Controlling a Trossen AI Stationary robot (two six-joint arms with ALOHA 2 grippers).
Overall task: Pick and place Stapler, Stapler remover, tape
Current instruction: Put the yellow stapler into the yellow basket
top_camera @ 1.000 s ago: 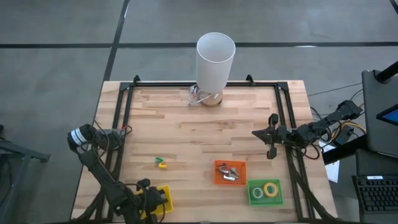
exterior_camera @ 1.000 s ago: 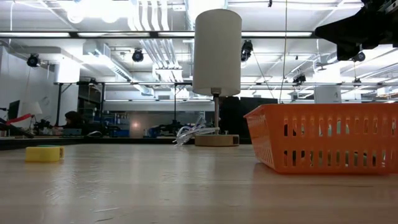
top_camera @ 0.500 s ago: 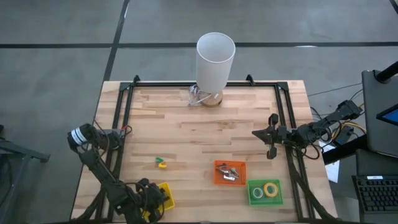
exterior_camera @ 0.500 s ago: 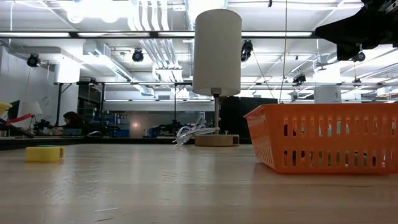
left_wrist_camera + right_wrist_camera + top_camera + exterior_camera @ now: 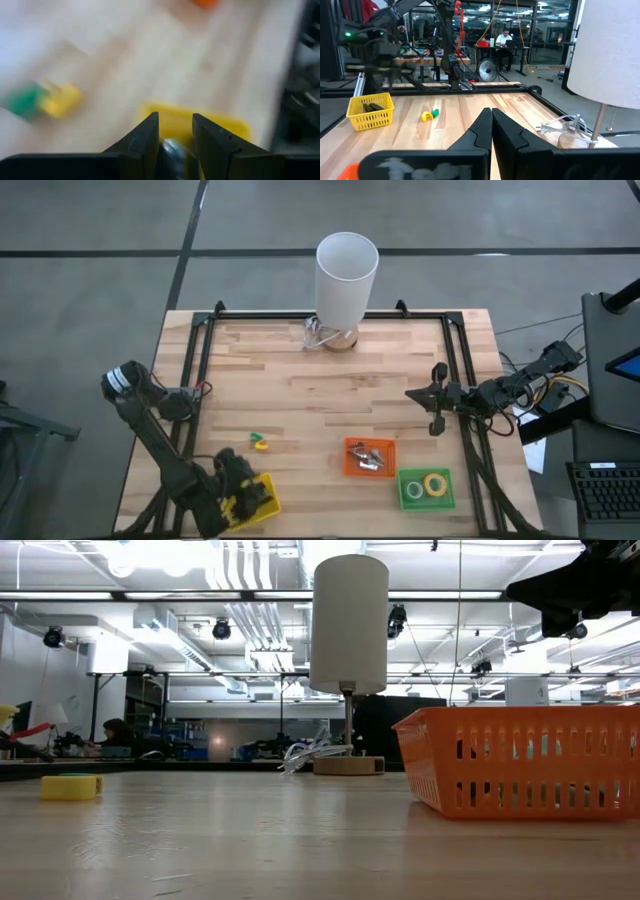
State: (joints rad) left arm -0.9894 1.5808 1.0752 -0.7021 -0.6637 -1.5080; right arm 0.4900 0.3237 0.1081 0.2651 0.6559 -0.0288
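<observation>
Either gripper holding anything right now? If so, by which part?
Nothing held. The left gripper stands open over the yellow basket, where a dark object lies. The right gripper is shut on nothing, near the table's right edge.

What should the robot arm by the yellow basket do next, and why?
Probably lift the left gripper straight up and away from the yellow basket. Its fingers stand apart over the basket, and a dark thing, likely the stapler, already lies inside. A small yellow and green piece waits on the table nearby. The right gripper waits shut at the right edge.
</observation>
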